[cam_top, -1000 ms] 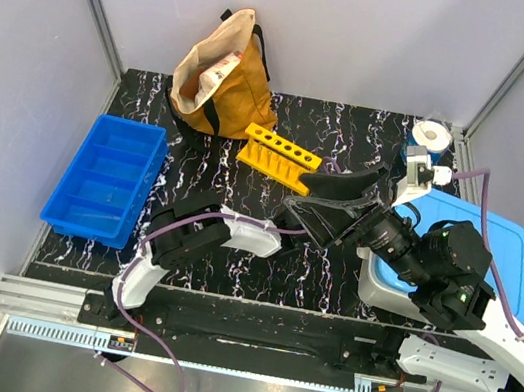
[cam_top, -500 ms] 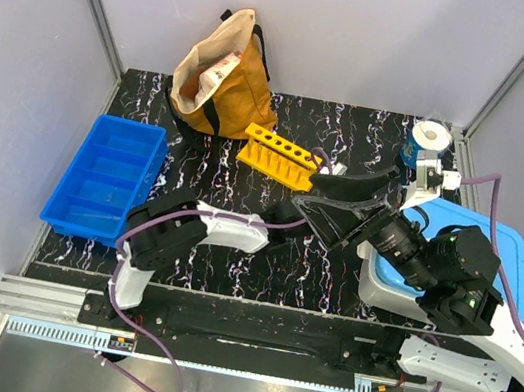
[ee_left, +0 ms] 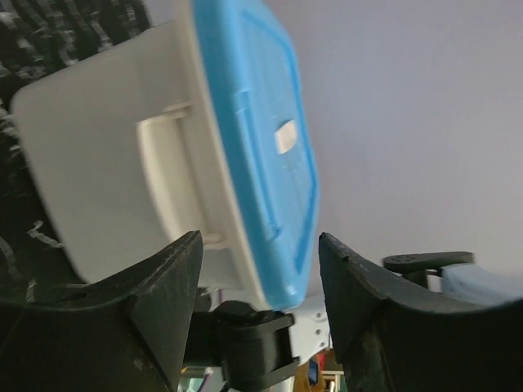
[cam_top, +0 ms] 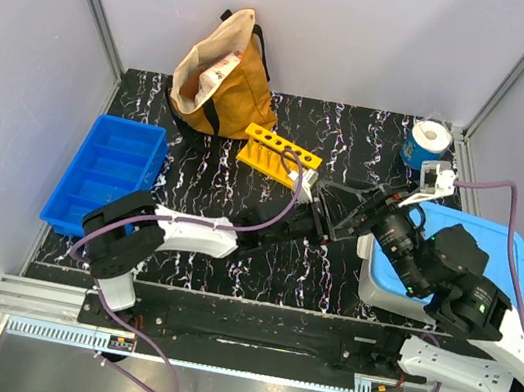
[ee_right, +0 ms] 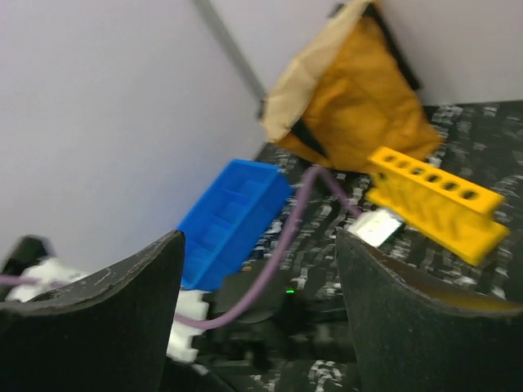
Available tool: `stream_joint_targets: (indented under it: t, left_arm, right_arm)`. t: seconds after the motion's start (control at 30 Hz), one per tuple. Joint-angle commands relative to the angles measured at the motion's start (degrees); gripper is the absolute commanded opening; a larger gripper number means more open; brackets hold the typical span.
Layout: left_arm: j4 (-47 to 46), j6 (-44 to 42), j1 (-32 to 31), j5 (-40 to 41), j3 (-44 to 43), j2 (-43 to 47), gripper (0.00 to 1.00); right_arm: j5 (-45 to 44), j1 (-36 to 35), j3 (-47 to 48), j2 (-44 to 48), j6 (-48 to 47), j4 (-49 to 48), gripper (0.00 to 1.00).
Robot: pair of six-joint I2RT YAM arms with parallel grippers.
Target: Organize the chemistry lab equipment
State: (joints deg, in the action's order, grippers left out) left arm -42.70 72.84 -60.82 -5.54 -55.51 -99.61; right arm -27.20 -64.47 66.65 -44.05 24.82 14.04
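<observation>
Where my two arms meet over the middle of the black marbled bench [cam_top: 355, 131], the top view gives only a knot of dark shapes. I cannot tell from it where the lab equipment is, or whether any piece lies among them.

Largest on the bench is the white bin with a blue lid [cam_top: 501, 253] on my right. The top view shows mostly its lid, partly hidden by my right arm. My left wrist view shows its white side wall, a moulded handle and a small pale patch on the lid, too blurred to read.

On the left sits the blue divided bin [cam_top: 108, 177]. At the back stands the tan bag [cam_top: 235, 90], mouth open, with something pale bearing red marks inside, too small to read. The bag's top is cut off in my right wrist view.

Just in front of the bag is the yellow rack [cam_top: 279, 155]. Its row of round holes shows best from my right wrist.

Only the top view shows the paper roll [cam_top: 429, 139], in the far right corner.

My left gripper [ee_left: 259, 245] stands apart with nothing between its fingers. My right gripper [ee_right: 260, 241] is spread wide, likewise holding nothing.
</observation>
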Motion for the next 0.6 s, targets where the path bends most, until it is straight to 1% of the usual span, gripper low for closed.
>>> stream_joint_targets:
  t: [0.0, 0.07, 0.1, 0.17, 0.27, 0.3, 0.43, 0.5, 0.57]
  left_arm:
    - [6.11, -6.11, 0.61, 4.48, 1.45, 6.0, 0.63]
    - [8.24, -7.79, 0.79, 5.28, 2.85, 8.46, 0.64]
    - [8.68, -8.67, 0.96, 7.1, 3.9, 10.04, 0.65]
    - [10.34, -9.73, 1.49, 8.43, 5.57, 12.5, 0.68]
    - [12.37, -11.14, 2.19, 9.06, 7.51, 15.84, 0.72]
    - [12.64, -11.4, 2.45, 9.06, 8.3, 16.64, 0.73]
    - [11.94, -12.19, 4.03, 7.22, 10.85, 19.1, 0.74]
    - [12.2, -12.72, 5.18, 5.81, 11.29, 19.54, 0.75]
    - [14.73, -13.77, 6.32, 2.65, 10.25, 19.72, 0.77]
  right_arm:
    - [-17.67, -0.13, 3.57, -2.87, -0.57, 11.07, 0.78]
    - [-23.83, -0.05, 4.97, -4.8, 0.58, 17.56, 0.77]
    - [-26.47, -0.04, 5.59, -5.6, 1.28, 19.16, 0.76]
    - [-31.13, 0.04, 6.55, -6.57, 3.38, 25.3, 0.69]
    - [-33.79, 2.4, 8.14, -7.45, 6.9, 33.3, 0.59]
    - [-32.92, 5.29, 9.01, -7.89, 8.04, 35.68, 0.57]
    - [-21.52, 18.21, 9.98, -11.21, 5.07, 40.26, 0.56]
    - [-19.39, 22.88, 10.6, -13.33, 5.85, 43.77, 0.56]
    - [-18.16, 26.22, 10.26, -14.04, 6.91, 45.72, 0.53]
